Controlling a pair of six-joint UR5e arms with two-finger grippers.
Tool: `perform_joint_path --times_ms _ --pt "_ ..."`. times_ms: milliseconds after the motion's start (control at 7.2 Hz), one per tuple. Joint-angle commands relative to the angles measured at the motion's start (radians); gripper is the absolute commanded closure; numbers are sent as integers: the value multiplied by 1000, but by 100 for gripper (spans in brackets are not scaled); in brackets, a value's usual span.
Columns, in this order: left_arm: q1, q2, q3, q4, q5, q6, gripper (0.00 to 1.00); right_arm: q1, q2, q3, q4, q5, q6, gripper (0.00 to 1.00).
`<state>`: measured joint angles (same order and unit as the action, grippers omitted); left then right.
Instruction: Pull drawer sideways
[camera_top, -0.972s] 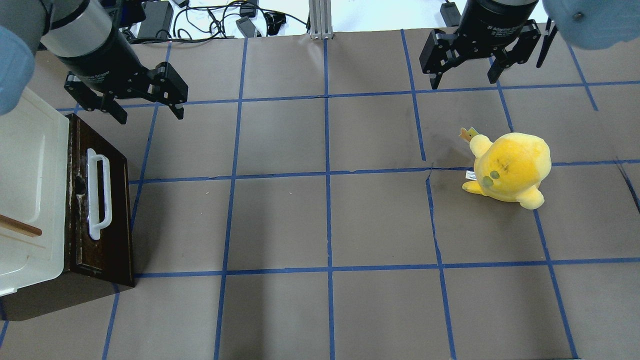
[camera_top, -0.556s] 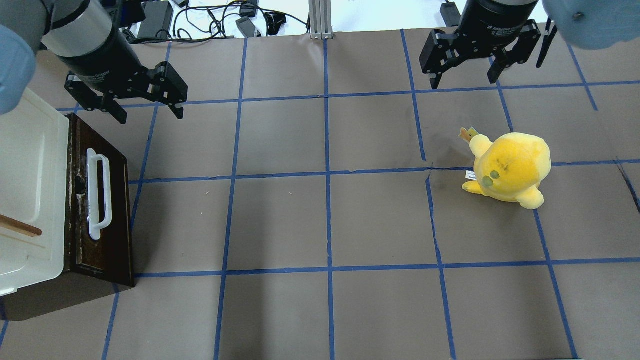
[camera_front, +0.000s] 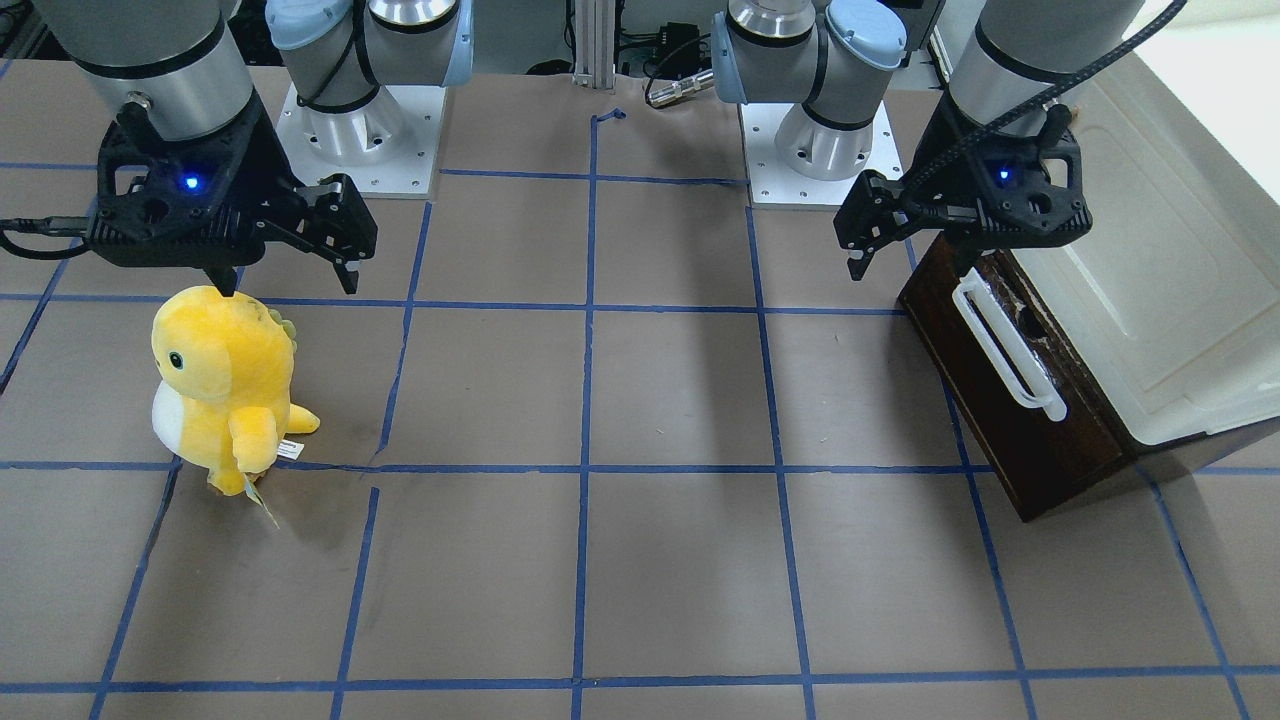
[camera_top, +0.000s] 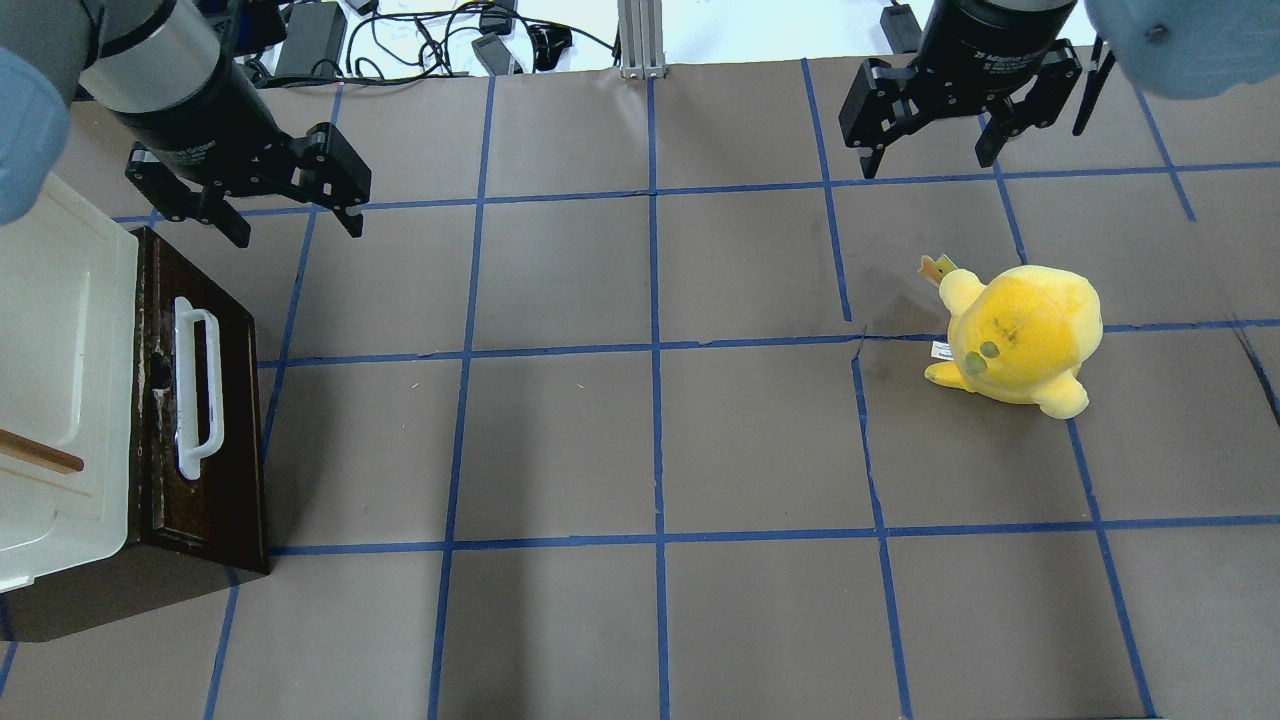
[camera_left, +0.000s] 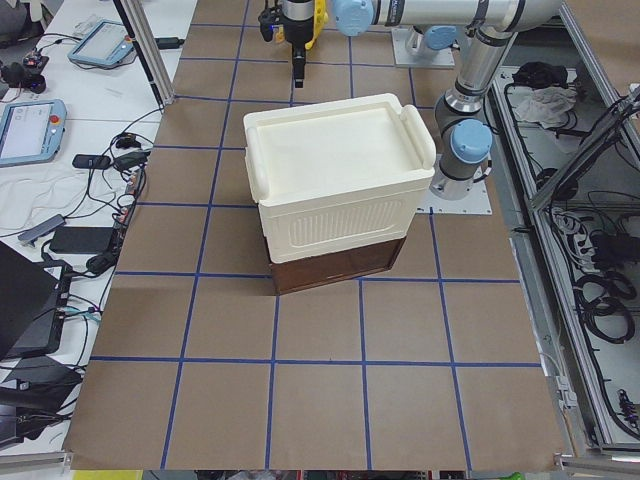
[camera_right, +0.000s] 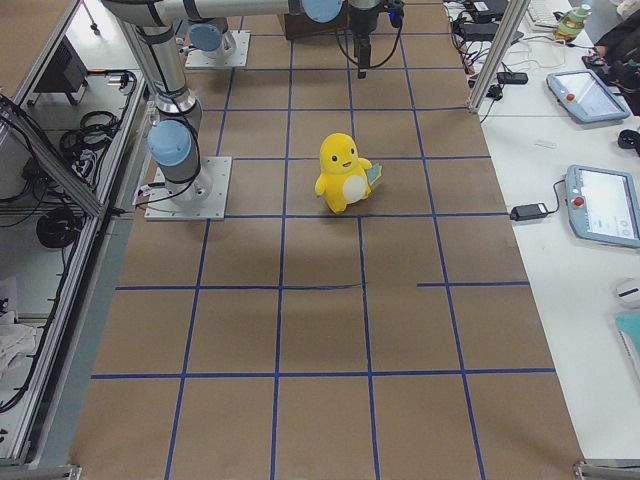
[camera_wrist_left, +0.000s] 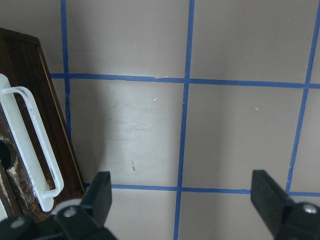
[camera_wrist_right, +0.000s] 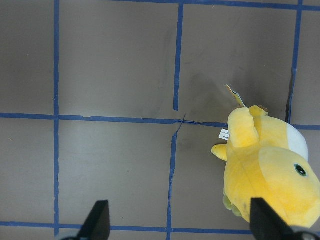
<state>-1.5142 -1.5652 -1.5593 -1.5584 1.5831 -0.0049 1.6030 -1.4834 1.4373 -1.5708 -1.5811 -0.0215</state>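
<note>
The drawer (camera_top: 205, 470) sits pushed in at the table's left side, its dark brown front bearing a long white bar handle (camera_top: 195, 385). It also shows in the front-facing view as the drawer (camera_front: 1010, 430) and in the left wrist view as the drawer (camera_wrist_left: 22, 100). My left gripper (camera_top: 297, 228) hovers open, in the overhead view just above and right of the drawer's top corner, touching nothing. In the left wrist view the left gripper (camera_wrist_left: 182, 200) has the handle (camera_wrist_left: 30, 145) to its left. My right gripper (camera_top: 927, 160) hangs open over bare table.
A cream-white cabinet top (camera_top: 50, 380) covers the drawer, with a thin wooden stick (camera_top: 40, 452) on it. A yellow plush toy (camera_top: 1020, 335) stands on the right side, below the right gripper in the overhead view. Cables (camera_top: 430, 40) lie beyond the table's edge.
The left gripper has shifted a little up and to the left in the overhead view. The drawer, the toy and the right gripper have stayed put.
</note>
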Motion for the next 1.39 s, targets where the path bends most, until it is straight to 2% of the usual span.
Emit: perform_joint_path --times_ms 0,139,417,556,694,972,1111,1250 --pt "-1 -9 -2 -2 2 -1 0 0 0 0 0 1 0 0" --pt "-3 -18 -2 4 15 -13 0 0 0 0 0 1 0 0" --pt "-9 -58 -56 47 137 -134 0 0 0 0 0 1 0 0" --pt "-12 -71 -71 73 152 -188 0 0 0 0 0 1 0 0" --pt "-14 -84 -77 73 225 -199 0 0 0 0 0 1 0 0" --pt "-17 -85 -96 60 247 -199 0 0 0 0 0 1 -2 0" --pt "-17 -88 -116 61 293 -199 0 0 0 0 0 0 0 0" --pt "-17 -102 -145 67 411 -237 0 0 0 0 0 0 0 0"
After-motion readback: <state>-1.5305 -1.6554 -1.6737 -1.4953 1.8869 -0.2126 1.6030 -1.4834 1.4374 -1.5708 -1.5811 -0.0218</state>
